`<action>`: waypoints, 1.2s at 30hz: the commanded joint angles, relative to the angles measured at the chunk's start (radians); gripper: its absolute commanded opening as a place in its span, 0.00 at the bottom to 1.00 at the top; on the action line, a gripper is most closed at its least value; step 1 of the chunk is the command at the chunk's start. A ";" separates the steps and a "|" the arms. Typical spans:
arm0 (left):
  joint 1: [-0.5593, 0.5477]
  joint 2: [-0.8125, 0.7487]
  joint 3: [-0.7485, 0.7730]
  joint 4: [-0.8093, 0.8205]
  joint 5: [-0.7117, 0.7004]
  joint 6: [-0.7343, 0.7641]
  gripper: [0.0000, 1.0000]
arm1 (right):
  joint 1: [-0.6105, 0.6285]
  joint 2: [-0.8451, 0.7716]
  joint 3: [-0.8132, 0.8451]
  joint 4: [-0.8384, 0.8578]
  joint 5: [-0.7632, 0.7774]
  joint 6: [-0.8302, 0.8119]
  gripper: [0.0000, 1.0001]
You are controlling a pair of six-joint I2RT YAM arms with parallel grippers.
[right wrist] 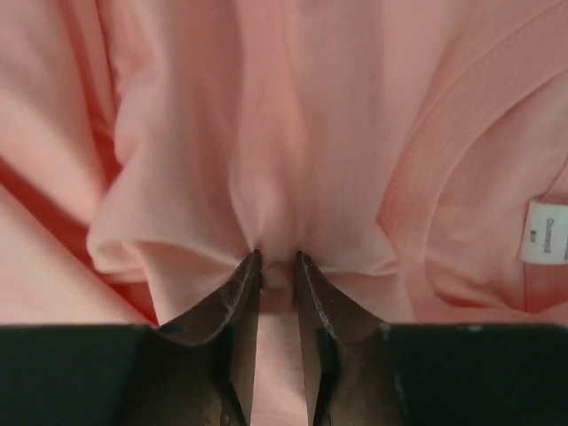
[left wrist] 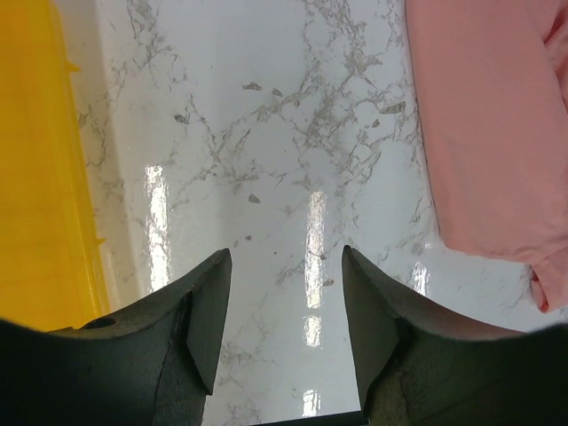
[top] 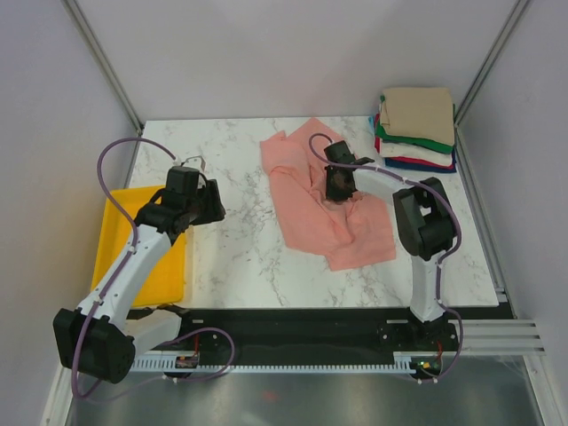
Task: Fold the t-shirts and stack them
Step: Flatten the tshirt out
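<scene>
Salmon-pink t-shirt [top: 306,217]: lies unfolded and rumpled on the marble table [top: 235,253], right of centre, running from the far middle toward the near right.

Right end effector [right wrist: 277,259]: down on the middle of the shirt, fingers nearly pressed together, pinching a raised fold of the pink cloth between the tips. A white label [right wrist: 543,232] shows at the shirt's neckline, to the right of the pinch.

Left end effector [left wrist: 284,259]: fingers spread wide over bare marble. The shirt's edge is to its right, apart from it, and the yellow tray [top: 173,271] is to its left.

Stack of folded t-shirts [top: 417,120]: tan on top, with green, white, red and blue beneath. It sits at the table's far right corner, apart from the pink shirt.
</scene>
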 commanded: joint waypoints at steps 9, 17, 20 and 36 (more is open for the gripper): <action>-0.001 -0.018 0.014 -0.001 -0.035 0.052 0.61 | 0.253 -0.472 -0.573 -0.055 -0.039 0.137 0.00; -0.001 -0.025 0.017 -0.004 -0.018 0.045 0.61 | 0.303 -0.778 -0.511 -0.352 0.076 0.181 0.91; -0.001 -0.014 0.023 -0.004 -0.004 0.045 0.61 | 0.226 -0.730 -0.387 -0.311 0.125 0.140 0.96; -0.003 -0.043 0.000 -0.004 -0.015 0.045 0.60 | -0.079 0.127 0.307 -0.179 0.121 -0.038 0.82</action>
